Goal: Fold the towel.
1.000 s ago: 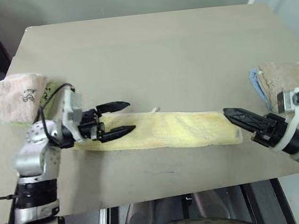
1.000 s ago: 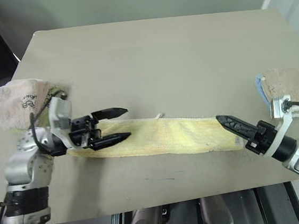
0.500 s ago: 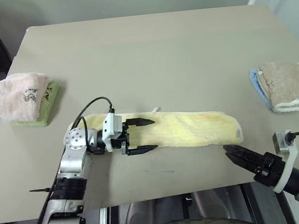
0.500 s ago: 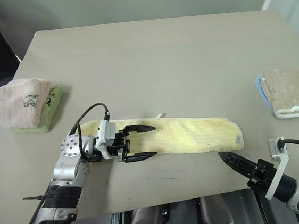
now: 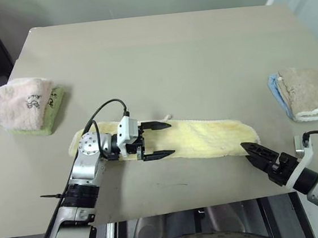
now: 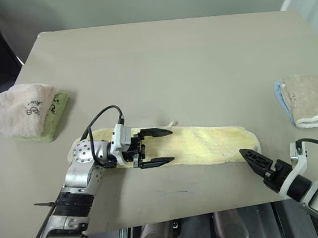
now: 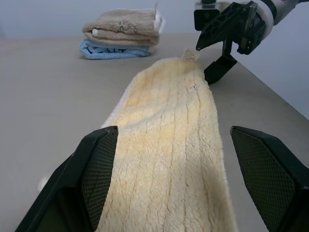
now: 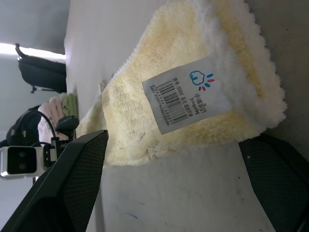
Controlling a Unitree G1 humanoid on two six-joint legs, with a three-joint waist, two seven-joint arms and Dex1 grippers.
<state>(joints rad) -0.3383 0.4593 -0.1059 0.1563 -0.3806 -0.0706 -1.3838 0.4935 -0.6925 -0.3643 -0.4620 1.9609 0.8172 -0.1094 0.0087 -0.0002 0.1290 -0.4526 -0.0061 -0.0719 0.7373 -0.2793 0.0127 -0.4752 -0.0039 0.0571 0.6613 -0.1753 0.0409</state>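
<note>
While both sets of jaws gape wide and grip nothing, the left gripper [image 5: 158,140] lies level over the towel [image 5: 206,138], hiding its left end. Right gripper [image 5: 252,152] points at the tagged end, its arm cut off. Towel lies flat on the table [image 5: 169,55].

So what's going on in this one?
A two-armed robot is set up to fold the yellow towel, which lies flat as a long strip on the table. The left gripper is open, its fingers over the strip near the towel's middle. The right gripper is open at the tagged right end. Neither holds it yet. Folded towel stacks sit at both sides.
</note>
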